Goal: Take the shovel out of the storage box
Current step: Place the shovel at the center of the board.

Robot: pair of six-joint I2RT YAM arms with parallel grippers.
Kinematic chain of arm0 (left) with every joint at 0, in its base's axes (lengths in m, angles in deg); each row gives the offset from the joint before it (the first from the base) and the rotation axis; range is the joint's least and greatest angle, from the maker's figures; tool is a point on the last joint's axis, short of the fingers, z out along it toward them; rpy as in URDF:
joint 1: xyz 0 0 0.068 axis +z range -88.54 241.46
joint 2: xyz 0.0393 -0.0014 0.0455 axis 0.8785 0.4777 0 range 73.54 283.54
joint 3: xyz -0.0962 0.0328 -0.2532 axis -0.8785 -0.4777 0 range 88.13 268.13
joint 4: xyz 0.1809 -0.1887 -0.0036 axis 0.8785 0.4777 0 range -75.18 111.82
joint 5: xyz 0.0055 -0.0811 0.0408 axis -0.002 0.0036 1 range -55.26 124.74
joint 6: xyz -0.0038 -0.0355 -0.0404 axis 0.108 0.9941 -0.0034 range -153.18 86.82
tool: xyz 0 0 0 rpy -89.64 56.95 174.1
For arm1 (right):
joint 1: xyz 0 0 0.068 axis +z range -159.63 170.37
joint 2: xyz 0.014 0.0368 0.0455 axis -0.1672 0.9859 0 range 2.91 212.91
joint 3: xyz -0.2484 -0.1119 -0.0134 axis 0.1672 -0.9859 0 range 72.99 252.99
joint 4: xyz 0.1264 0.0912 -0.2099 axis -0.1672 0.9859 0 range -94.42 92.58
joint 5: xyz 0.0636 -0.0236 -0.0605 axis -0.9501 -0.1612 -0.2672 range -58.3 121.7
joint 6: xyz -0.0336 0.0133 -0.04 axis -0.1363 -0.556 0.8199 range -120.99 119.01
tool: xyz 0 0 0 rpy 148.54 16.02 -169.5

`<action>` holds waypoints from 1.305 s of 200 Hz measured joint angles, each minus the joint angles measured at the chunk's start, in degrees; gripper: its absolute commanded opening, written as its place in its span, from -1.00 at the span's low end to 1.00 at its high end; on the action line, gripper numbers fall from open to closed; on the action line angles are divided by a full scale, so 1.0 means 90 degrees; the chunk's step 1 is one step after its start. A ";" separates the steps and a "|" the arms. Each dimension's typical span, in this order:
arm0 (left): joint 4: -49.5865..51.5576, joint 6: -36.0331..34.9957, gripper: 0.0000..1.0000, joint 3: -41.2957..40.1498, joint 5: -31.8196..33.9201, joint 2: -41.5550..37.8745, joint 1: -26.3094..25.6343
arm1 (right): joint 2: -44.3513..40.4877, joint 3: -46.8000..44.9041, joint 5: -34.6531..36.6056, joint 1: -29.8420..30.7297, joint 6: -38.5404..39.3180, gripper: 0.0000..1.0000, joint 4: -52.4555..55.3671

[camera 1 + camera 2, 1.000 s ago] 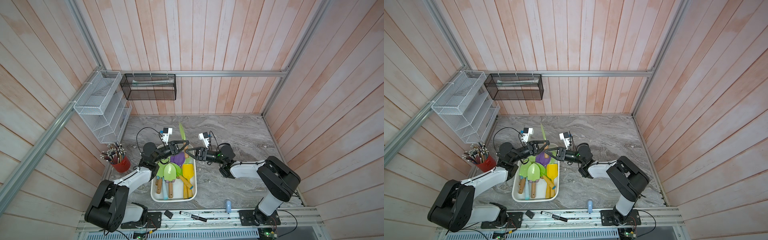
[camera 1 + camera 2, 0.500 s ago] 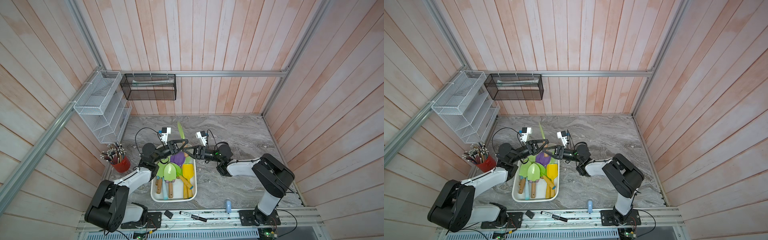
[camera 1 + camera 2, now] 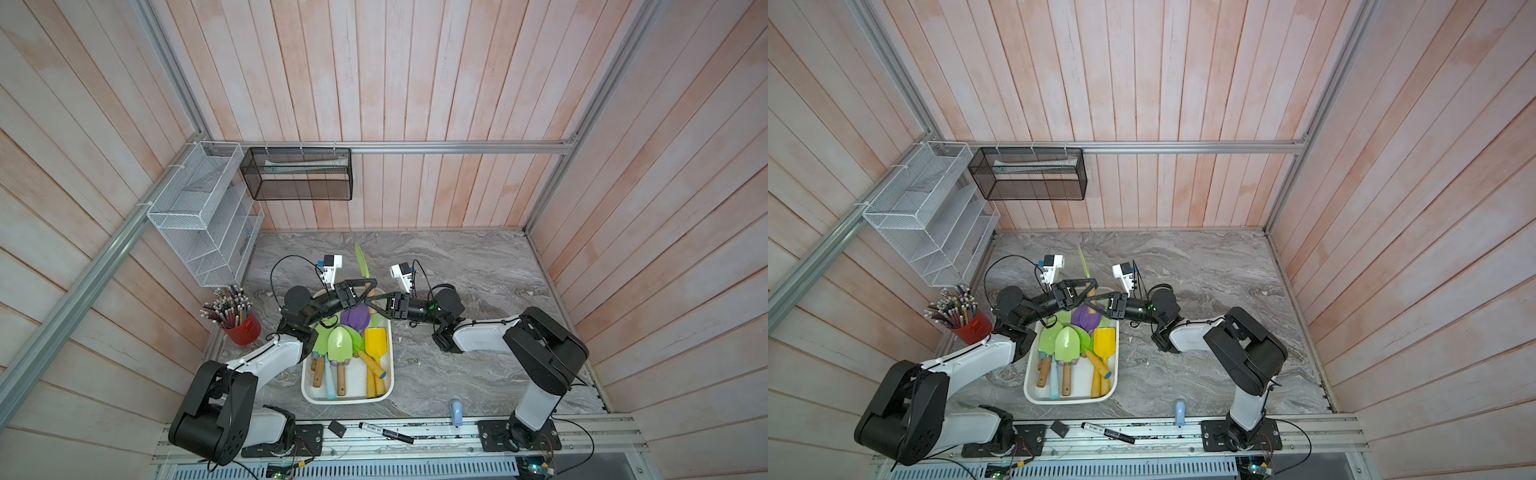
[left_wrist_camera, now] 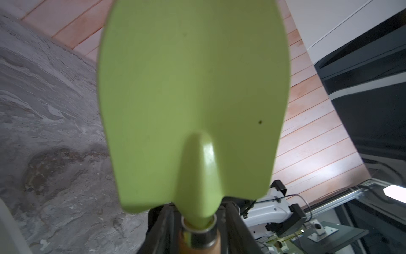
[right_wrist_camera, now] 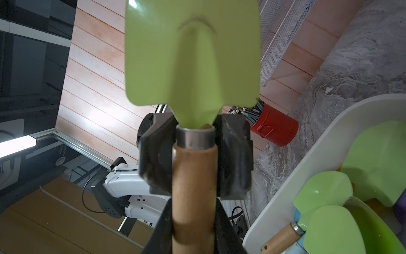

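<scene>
The shovel (image 3: 362, 261) stands blade-up over the far end of the storage box (image 3: 348, 400). Jaws of the right gripper (image 3: 372, 304) pinch its wooden handle. Those of the left gripper (image 3: 371, 286) flank its metal collar, slightly spread.

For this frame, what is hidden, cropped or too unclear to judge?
- Tip of the light green shovel: cut off by the frame edge in both wrist views.
- Whether the left gripper touches its ferrule: blurred in both wrist views, too small in the top views.
- Far end of the storage box: under the left gripper and right gripper in both top views.
- Contents of the black mesh basket: too small.
</scene>
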 measured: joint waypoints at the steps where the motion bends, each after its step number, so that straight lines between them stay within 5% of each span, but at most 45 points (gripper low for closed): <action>1: 0.0029 0.0019 0.37 0.0000 -0.0002 -0.0010 0.0002 | -0.0005 0.0000 0.0000 -0.0005 0.0005 -0.66 0.0017; 71: 0.3269 -0.1659 0.30 0.0418 0.0474 -0.1341 0.0398 | -0.1037 -0.0075 0.0134 -0.0899 0.1032 -0.69 0.2244; 105: 0.5804 -0.2975 0.23 0.1144 0.1914 -0.1530 0.0041 | -0.1180 0.0585 0.0729 -0.1260 0.2280 -0.70 0.4597; 143: 0.7560 -0.3699 0.21 0.1299 0.3449 -0.1574 -0.0648 | -0.0755 0.2050 0.2348 -0.1370 0.3808 -0.71 0.7320; 199: 0.8415 -0.3832 0.20 0.1066 0.4517 -0.1821 -0.1304 | 0.1056 0.3942 0.4362 -0.1411 0.5090 -0.72 0.9401; 261: 0.8575 -0.3662 0.20 0.0406 0.4750 -0.2293 -0.1411 | 0.2679 0.5826 0.4969 -0.1428 0.5593 -0.71 1.0479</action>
